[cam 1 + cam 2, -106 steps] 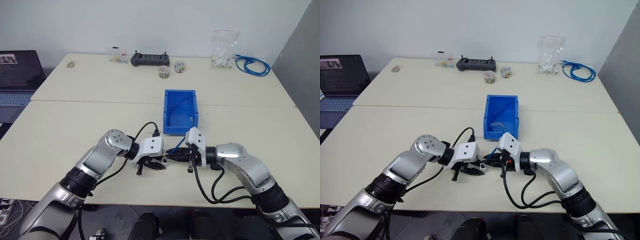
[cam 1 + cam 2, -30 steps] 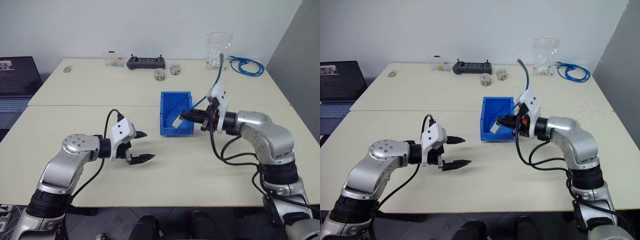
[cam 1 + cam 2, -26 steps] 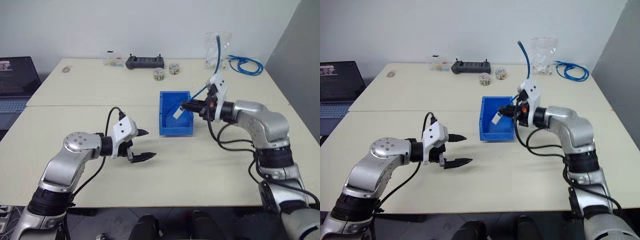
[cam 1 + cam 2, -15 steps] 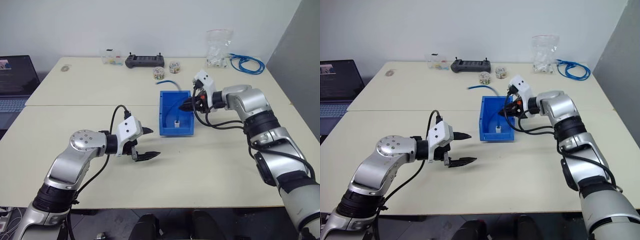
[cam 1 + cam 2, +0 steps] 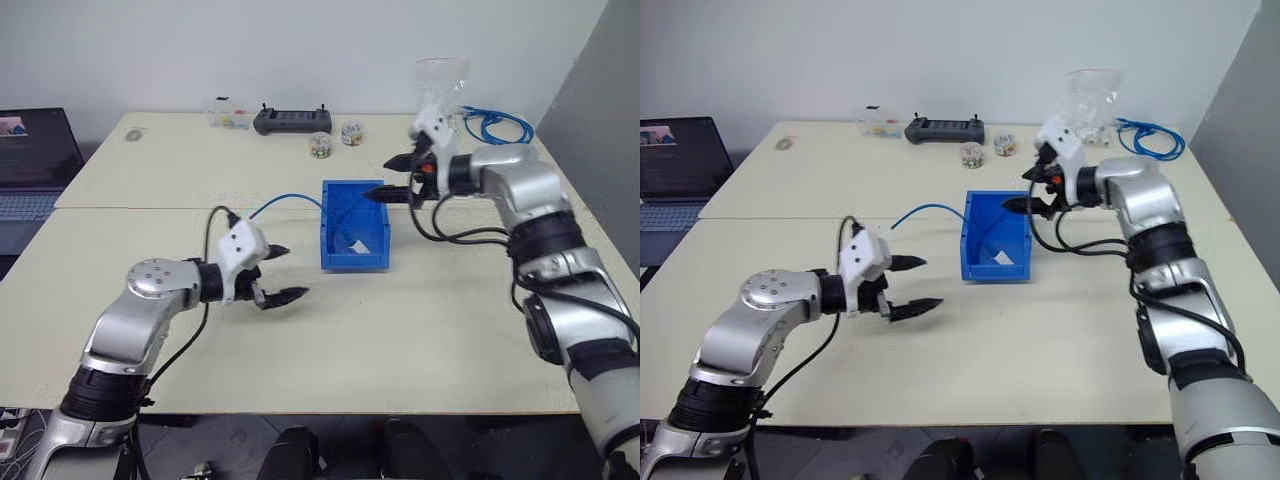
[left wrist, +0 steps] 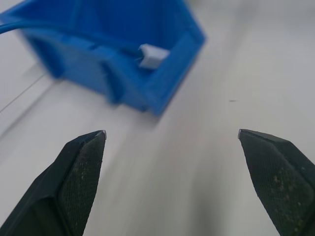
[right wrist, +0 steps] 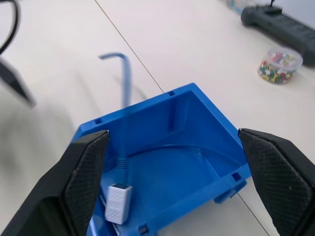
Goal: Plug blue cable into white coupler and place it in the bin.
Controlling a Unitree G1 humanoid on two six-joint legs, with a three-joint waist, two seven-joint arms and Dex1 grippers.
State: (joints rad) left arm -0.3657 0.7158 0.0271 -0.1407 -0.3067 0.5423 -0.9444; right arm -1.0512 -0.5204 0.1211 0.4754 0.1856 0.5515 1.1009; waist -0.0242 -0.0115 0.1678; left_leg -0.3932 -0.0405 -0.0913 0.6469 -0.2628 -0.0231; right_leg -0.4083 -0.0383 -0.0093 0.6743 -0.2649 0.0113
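Observation:
The blue bin (image 5: 356, 262) stands at the table's middle. The white coupler (image 7: 118, 202) lies on its floor near the front lip, also seen past my left fingers as the coupler (image 6: 153, 55). The blue cable (image 5: 291, 198) runs from the coupler, up over the bin's left wall, and its free end trails out to the left. My right gripper (image 5: 383, 181) hovers open and empty over the bin's far right corner. To the left of the bin and nearer me, my left gripper (image 5: 290, 272) is open and empty well above the table.
A laptop (image 5: 35, 150) sits at the far left. Along the back edge are a small clear box (image 5: 228, 115), a black controller (image 5: 292, 120), two jars of pins (image 5: 320, 147), a clear bag of white parts (image 5: 440, 95) and a coil of blue cables (image 5: 495, 127).
My right gripper opened and let go of the cable, then drew back to the bin's far right. The coupler dropped into the bin and the cable's tail swung over the left wall.

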